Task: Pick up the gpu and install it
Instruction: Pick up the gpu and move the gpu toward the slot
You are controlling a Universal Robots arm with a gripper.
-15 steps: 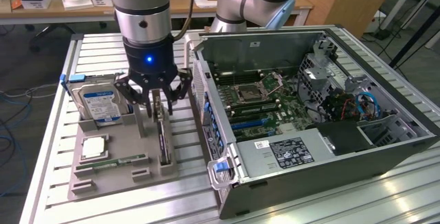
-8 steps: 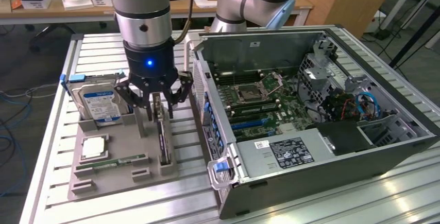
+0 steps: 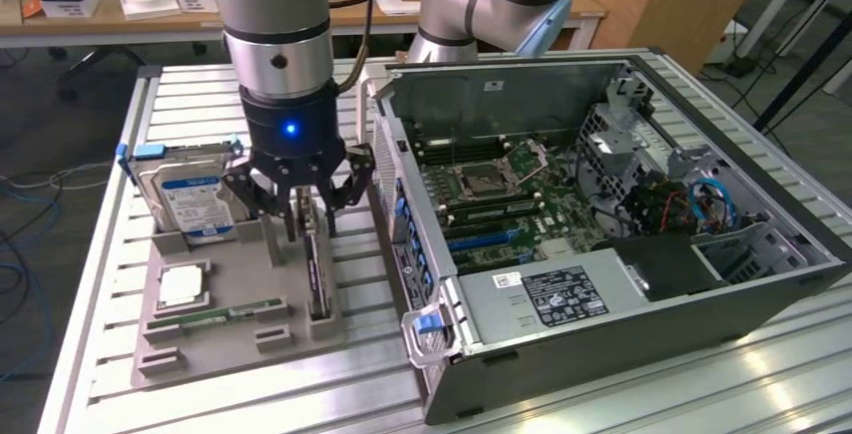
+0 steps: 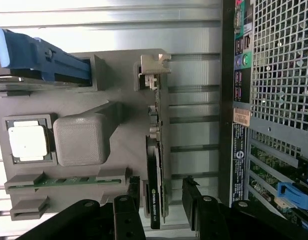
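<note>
Clutter sits close around the gpu [image 3: 317, 272], which stands on its edge in a slot of the grey holder tray [image 3: 200, 359], outside the open computer case [image 3: 560, 374]. The case wall rises just beside the card on the exterior view's right. On the exterior view's left the hard drive [image 3: 195, 203] stands upright in the tray, with a processor chip [image 3: 180, 284] and a memory stick [image 3: 219, 311] lying near it. The gripper [image 3: 307, 226] hangs over the card with jaws spread wide, one finger on each side, grasping nothing. In the wrist view a gap shows between one finger and the card; on the other side I cannot tell if they touch. The gripper covers the card's upper part in the exterior view.
</note>
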